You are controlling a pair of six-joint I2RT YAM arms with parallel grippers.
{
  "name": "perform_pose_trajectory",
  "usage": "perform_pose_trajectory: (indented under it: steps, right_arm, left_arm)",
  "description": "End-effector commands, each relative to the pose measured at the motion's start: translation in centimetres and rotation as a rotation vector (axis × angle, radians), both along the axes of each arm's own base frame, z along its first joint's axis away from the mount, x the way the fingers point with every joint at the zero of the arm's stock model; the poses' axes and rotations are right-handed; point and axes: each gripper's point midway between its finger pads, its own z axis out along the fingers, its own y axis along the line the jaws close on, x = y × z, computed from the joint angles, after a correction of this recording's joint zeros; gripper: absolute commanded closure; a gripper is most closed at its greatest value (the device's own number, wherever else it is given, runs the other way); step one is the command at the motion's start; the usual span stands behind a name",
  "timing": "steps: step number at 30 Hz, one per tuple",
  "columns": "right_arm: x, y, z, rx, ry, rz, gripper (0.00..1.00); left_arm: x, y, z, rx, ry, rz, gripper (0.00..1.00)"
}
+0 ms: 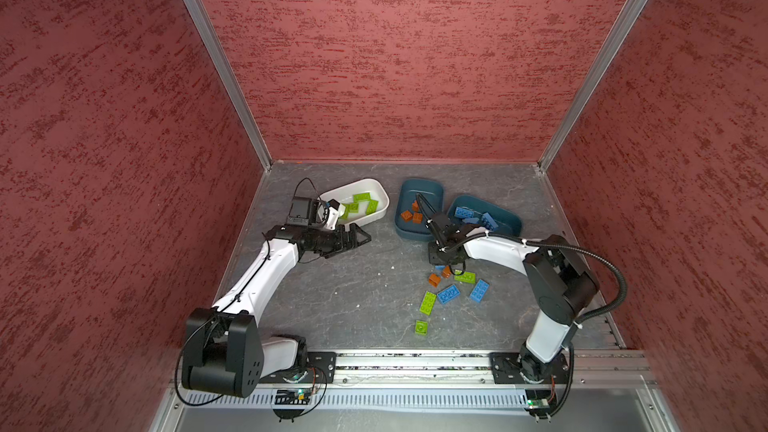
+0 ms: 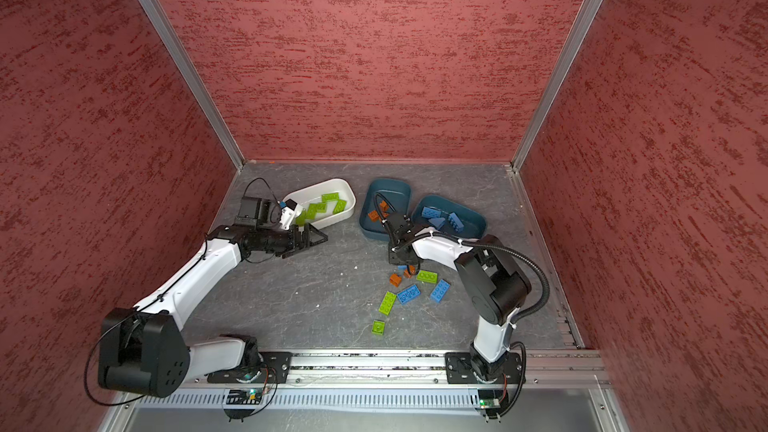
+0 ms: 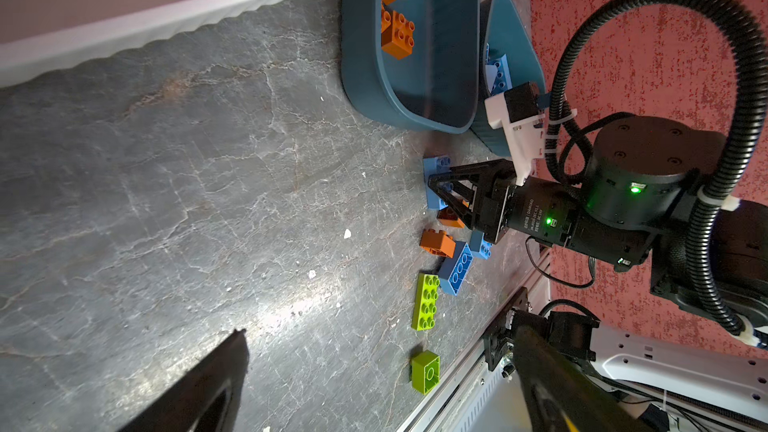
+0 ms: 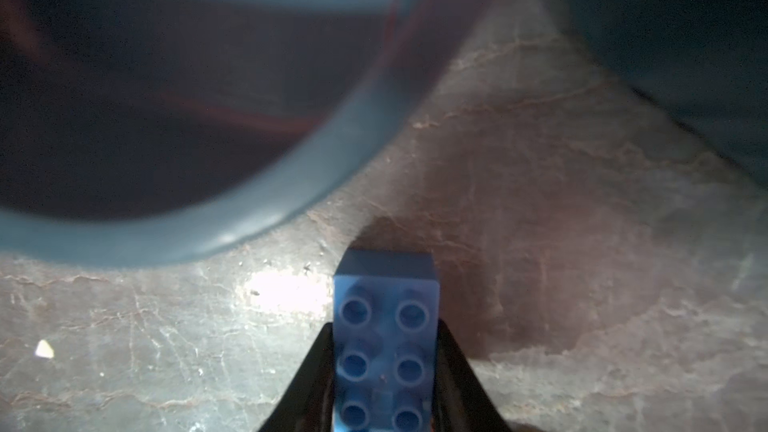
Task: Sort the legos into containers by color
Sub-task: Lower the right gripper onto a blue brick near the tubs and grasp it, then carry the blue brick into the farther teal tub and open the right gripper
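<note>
Blue brick (image 4: 386, 342), long axis along the jaws, was clamped in the right gripper (image 4: 385, 328) down at the table (image 4: 540, 305); the teal tub (image 1: 505, 214) of blue bricks (image 1: 465, 212) lay just upper right of it in a top view, the left gripper (image 1: 359, 238) wide open, empty and farther off.

Both top views look down on the table (image 1: 357, 284); low wrist views share the blue brick (image 4: 386, 326) (image 3: 435, 164).

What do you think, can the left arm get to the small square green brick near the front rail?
Probably yes. The left gripper is open and empty, and only bare table lies between it and the square green brick, which sits apart from the other legos.
</note>
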Motion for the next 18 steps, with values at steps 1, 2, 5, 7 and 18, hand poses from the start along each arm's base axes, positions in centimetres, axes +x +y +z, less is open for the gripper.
perform_pose_trajectory:
  steps: [1,2,5,7,18]
  right_arm:
    - [0.6,-0.7,0.9,-0.054,-0.033,-0.012,0.71]
    - [0.6,-0.6,1.1,-0.052,-0.038,-0.009,0.72]
    - [0.6,-0.5,1.9,-0.037,-0.049,-0.005,0.72]
    - [0.8,-0.2,3.1,-0.013,-0.073,-0.002,0.72]
    - [3.0,-7.4,12.0,0.039,-0.226,-0.068,0.74]
  left_arm:
    - [-0.4,0.3,-0.1,0.007,-0.017,-0.009,0.00]
    - [-0.4,0.3,0.0,0.007,-0.017,-0.009,0.00]
    - [-0.6,0.3,-0.1,0.009,-0.016,-0.009,0.00]
    - [-0.6,0.3,0.0,0.010,-0.017,-0.010,0.00]
    - [-0.7,-0.1,1.0,-0.030,-0.033,-0.011,0.00]
